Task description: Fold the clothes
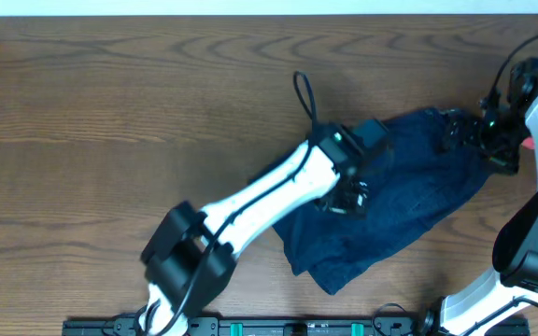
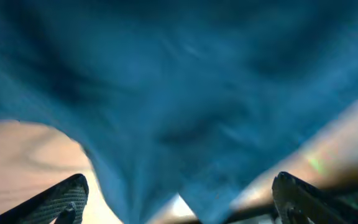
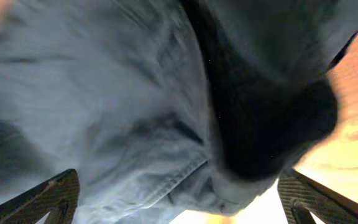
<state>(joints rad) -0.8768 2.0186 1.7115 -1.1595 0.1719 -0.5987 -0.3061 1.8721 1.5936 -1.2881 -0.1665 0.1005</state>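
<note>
The clothes [image 1: 400, 201] are a dark navy garment lying crumpled on the wooden table, right of centre. My left gripper [image 1: 346, 198] hovers over its left part with fingers wide open; in the left wrist view blue fabric [image 2: 185, 93] fills the frame between the spread fingers [image 2: 179, 202]. My right gripper [image 1: 470, 138] is at the garment's upper right corner, also open; in the right wrist view a stitched hem and a dark fold [image 3: 166, 124] lie between the spread fingers [image 3: 179, 199].
The wooden table [image 1: 110, 121] stretches to the left of the garment. A black loop of cable [image 1: 304, 93] rises from the left arm. The arm bases stand along the front edge [image 1: 250, 327].
</note>
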